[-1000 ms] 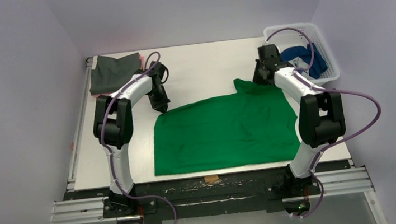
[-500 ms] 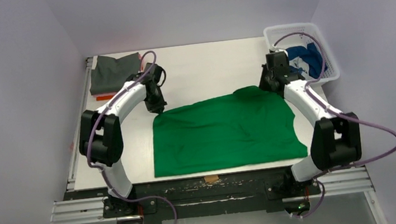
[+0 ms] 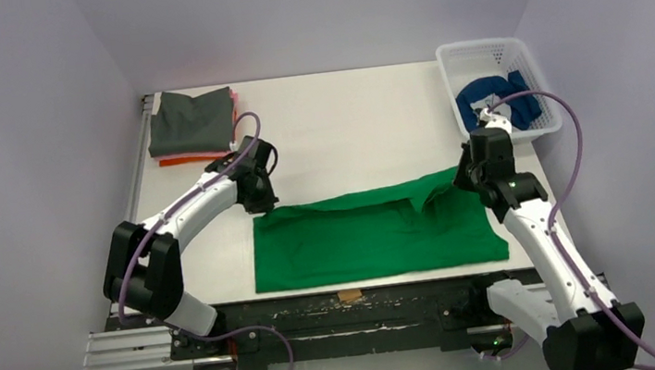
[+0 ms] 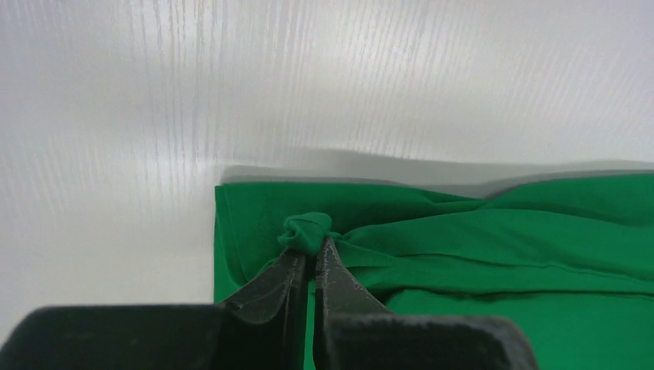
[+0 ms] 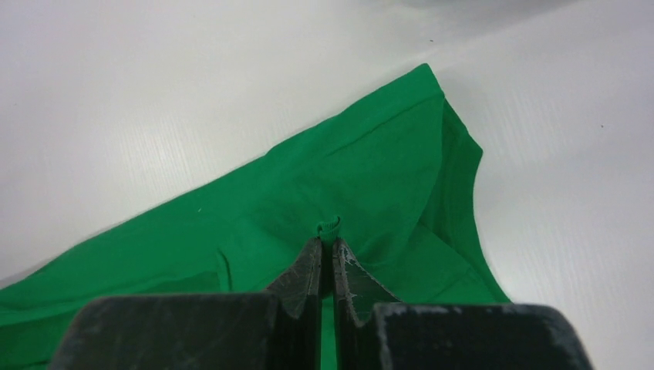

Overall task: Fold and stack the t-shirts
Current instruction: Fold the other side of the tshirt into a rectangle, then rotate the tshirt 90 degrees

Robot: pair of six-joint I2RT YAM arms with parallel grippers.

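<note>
A bright green t-shirt [image 3: 376, 235] lies across the near middle of the table, its far edge folded over toward the front. My left gripper [image 3: 263, 203] is shut on the shirt's far left corner; in the left wrist view a bunched knot of green cloth [image 4: 307, 230] sticks out between the fingertips of the gripper [image 4: 311, 248]. My right gripper [image 3: 464, 177] is shut on the far right edge, and a small ribbed nub of cloth [image 5: 329, 224] shows above the tips of the gripper [image 5: 325, 243]. A dark grey t-shirt [image 3: 194, 121] sits folded on a stack at the far left.
Pink and orange cloth edges [image 3: 183, 158] show under the grey shirt. A white lattice basket [image 3: 533, 64] at the far right holds blue cloth [image 3: 491, 99]. A small tan tape piece [image 3: 349, 295] marks the table's front edge.
Both grippers have pulled the shirt's far edge toward the front, so the green cloth now covers a shorter strip. The right arm swung out to the right; the left arm rose a little.
</note>
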